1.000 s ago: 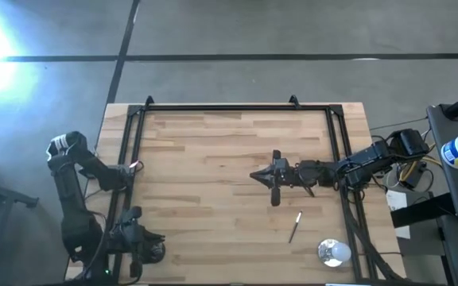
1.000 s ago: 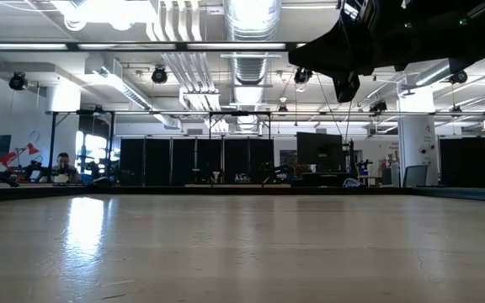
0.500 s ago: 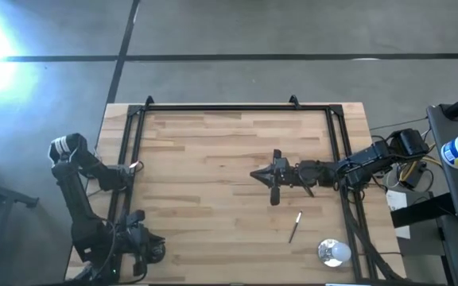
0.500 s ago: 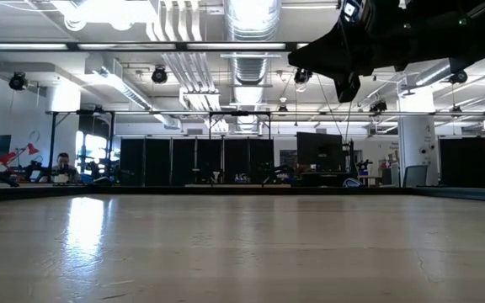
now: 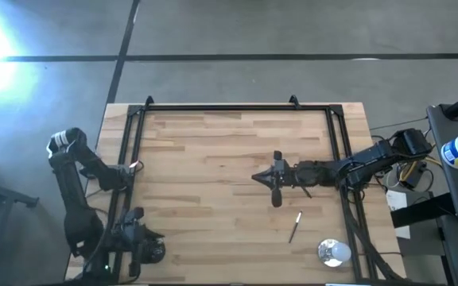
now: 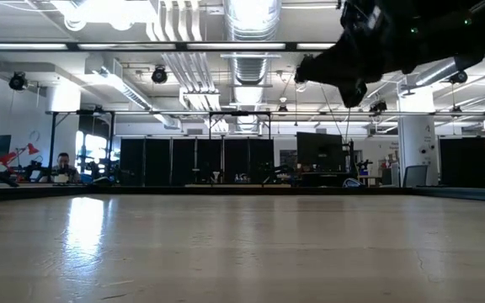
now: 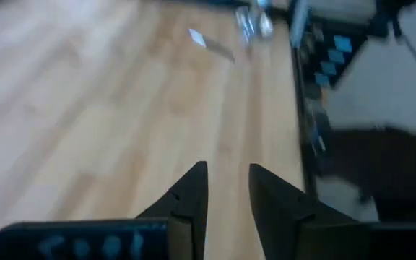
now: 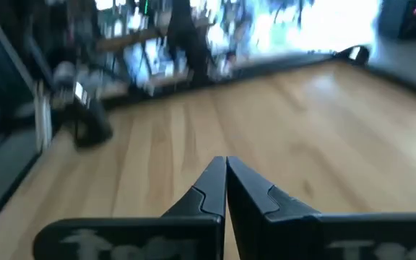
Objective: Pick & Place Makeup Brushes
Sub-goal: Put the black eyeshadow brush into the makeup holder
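While the left gripper [image 5: 137, 246] is waiting at the bench's [image 5: 213, 159] near-left corner, the right gripper [image 5: 262, 176] is hovering mid-bench, a single makeup brush [image 5: 294, 226] lying near it, beside a round shiny object [image 5: 333, 252]. Low view: right arm hanging high, nothing held. Left wrist: jaws slightly parted, empty. Right wrist: jaws closed, empty. Judged step: approach; next, opening jaws and descending over the brush.
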### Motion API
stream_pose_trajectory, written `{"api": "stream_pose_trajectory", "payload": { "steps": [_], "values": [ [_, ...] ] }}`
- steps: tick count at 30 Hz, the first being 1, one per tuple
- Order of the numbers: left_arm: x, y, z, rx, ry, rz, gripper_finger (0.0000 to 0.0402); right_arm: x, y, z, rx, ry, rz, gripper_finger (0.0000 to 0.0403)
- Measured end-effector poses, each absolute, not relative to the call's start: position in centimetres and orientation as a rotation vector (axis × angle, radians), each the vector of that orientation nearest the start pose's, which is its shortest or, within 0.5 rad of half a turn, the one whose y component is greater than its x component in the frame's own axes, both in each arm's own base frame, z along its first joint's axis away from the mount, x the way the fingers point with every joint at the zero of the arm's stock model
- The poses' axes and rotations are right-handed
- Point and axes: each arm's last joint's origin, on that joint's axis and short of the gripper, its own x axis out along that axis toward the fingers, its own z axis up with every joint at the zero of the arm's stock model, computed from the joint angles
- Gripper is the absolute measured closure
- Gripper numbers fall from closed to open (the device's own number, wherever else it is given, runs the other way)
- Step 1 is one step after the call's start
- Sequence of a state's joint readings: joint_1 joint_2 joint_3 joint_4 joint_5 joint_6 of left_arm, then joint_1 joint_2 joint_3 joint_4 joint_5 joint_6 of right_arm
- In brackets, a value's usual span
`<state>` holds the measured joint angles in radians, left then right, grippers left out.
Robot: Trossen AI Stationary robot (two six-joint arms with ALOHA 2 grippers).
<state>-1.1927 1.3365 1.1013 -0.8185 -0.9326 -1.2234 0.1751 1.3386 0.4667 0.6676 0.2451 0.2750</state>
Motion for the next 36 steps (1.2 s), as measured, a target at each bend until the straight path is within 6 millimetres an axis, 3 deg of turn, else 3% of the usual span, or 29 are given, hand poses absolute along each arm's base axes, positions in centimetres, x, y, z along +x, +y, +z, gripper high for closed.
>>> {"api": "stream_pose_trajectory", "payload": {
  "steps": [6,10,16,20,23,30,36],
  "values": [
    [14.6,-19.7,28.3,-0.217,0.505,0.188,0.0352,22.7,4.6,19.6,0.164,0.504,-0.075,0.0394],
    [18.4,-18.0,26.6,-0.201,0.503,0.091,0.0394,20.2,5.3,19.8,0.122,0.692,-0.053,0.0394],
    [23.7,-13.6,23.4,-0.323,0.240,-0.238,0.0399,17.3,6.4,19.2,0.169,0.908,0.008,0.0391],
    [25.1,-9.8,21.2,-0.379,0.129,-0.222,0.0401,16.1,7.3,18.6,0.161,1.035,0.097,0.0365],
    [25.9,-8.2,19.9,-0.375,0.139,-0.160,0.0401,15.8,7.6,17.8,0.133,1.131,0.144,0.0334],
    [28.7,-7.6,18.1,-0.359,0.198,-0.083,0.0401,16.2,8.1,15.7,0.048,1.286,0.252,0.0274],
    [31.1,-8.0,17.3,-0.347,0.240,-0.063,0.0401,16.9,8.5,13.8,-0.057,1.363,0.292,0.0262]
  ]
}}
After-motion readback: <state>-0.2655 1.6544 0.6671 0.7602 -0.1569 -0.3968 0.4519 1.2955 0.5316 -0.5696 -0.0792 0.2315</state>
